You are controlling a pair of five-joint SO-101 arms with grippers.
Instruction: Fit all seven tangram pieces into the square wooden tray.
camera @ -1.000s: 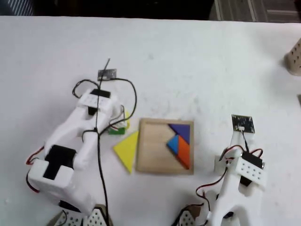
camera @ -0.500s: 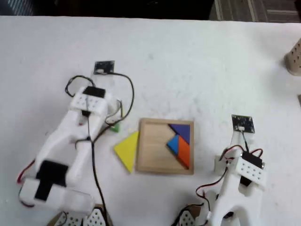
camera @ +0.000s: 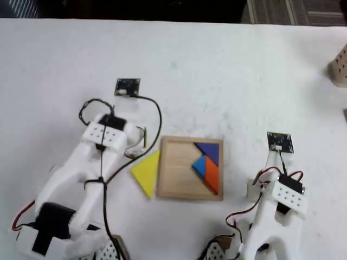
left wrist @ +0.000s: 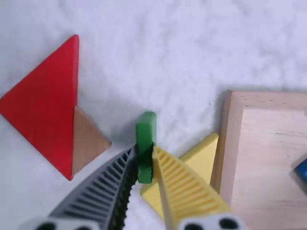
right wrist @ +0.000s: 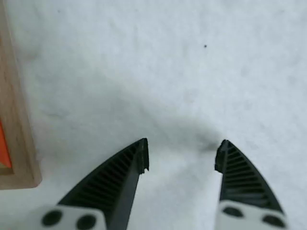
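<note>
Left gripper (left wrist: 144,155) is clenched on a green piece (left wrist: 145,132), just beside the yellow triangle (camera: 146,172), which touches the outer edge of the square wooden tray (camera: 176,168). Red triangle (left wrist: 45,103) and plain-wood triangle (left wrist: 88,141) lie touching each other on the table (camera: 217,70). Purple (camera: 210,150), blue (camera: 199,165) and orange (camera: 212,173) pieces sit in the tray. Right gripper (right wrist: 181,155) has its jaws apart over the table, near a tray corner.

White table (camera: 244,76). Tray (camera: 176,168) laid near centre, yellow triangle (camera: 147,173) set just beside its edge. Red triangle (left wrist: 47,104) and wood triangle (left wrist: 87,142) laid edge to edge nearby.
</note>
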